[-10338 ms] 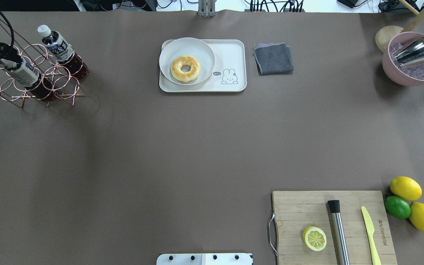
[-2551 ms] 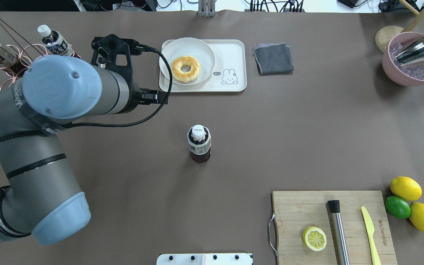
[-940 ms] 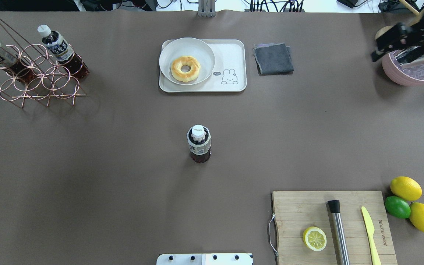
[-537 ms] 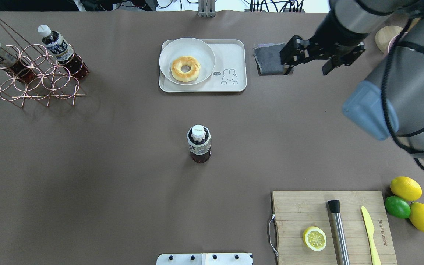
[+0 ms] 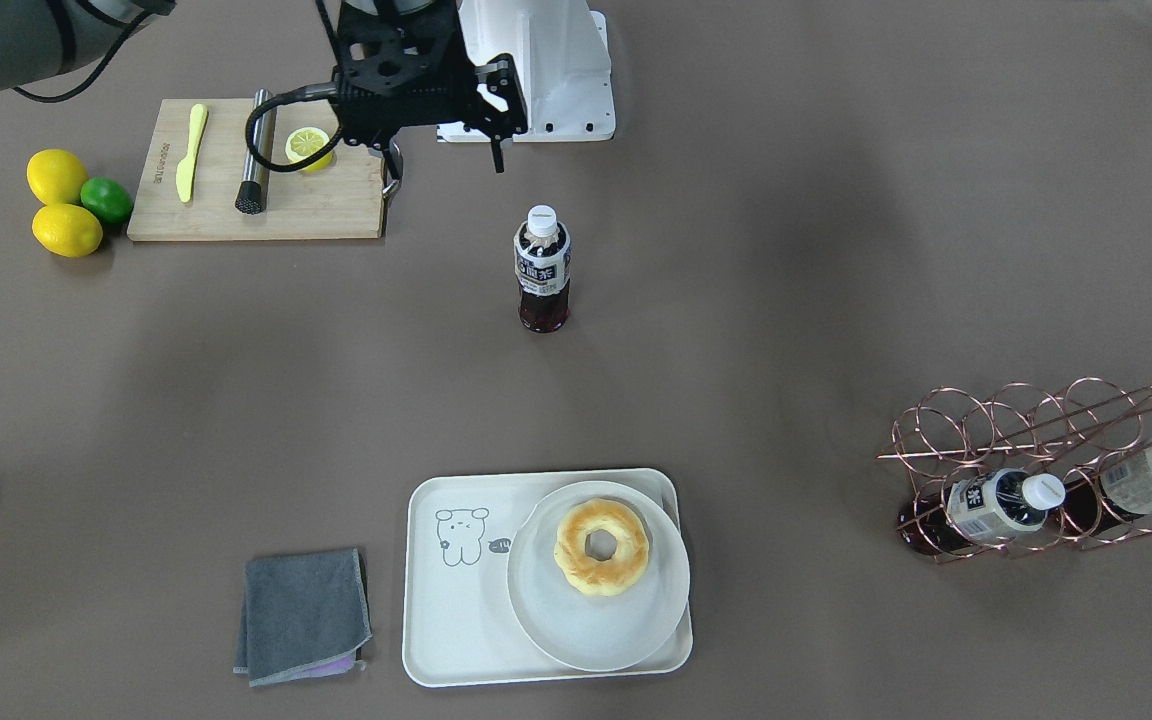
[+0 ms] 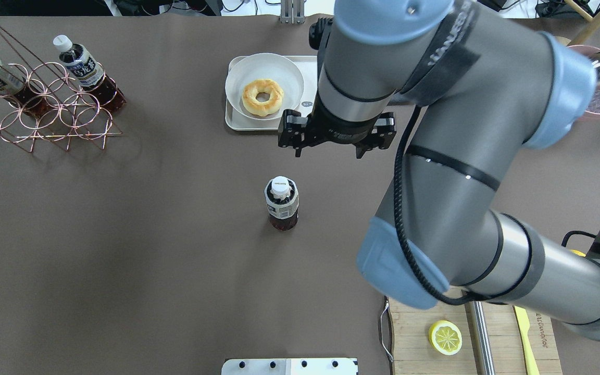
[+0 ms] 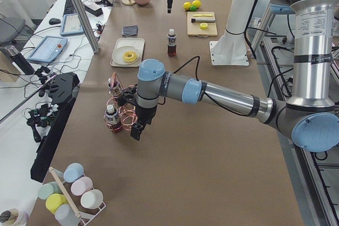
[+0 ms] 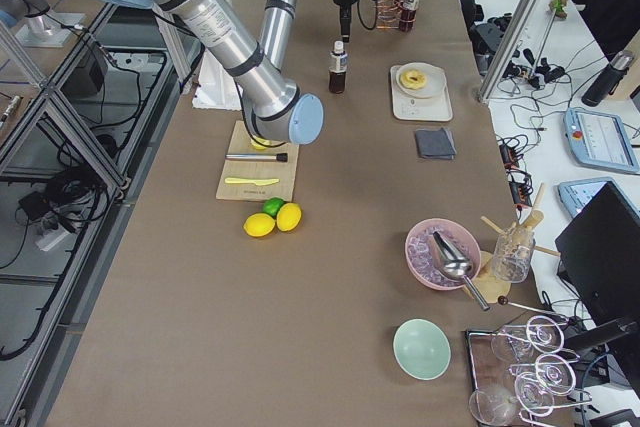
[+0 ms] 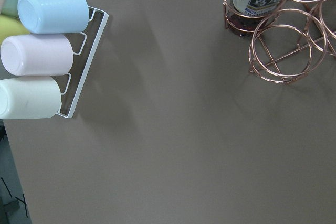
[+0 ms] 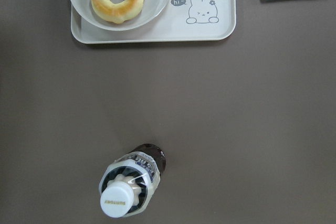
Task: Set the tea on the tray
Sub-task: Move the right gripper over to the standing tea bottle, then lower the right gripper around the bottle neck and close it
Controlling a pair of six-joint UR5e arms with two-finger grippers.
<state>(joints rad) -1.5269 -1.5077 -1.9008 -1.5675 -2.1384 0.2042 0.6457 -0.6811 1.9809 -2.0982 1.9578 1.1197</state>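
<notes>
Tea (image 6: 281, 204) stands upright at bench (image 6: 164, 271) centre, well apart from tray (image 5: 451, 610). Right pincer (image 6: 328, 152) spread, empty, high nearby; off-centre grab could topple it, narrow base. Left pincer (image 7: 136, 132): open, empty.

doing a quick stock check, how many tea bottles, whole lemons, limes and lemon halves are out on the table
tea bottles: 3
whole lemons: 2
limes: 1
lemon halves: 1
total: 7
</notes>
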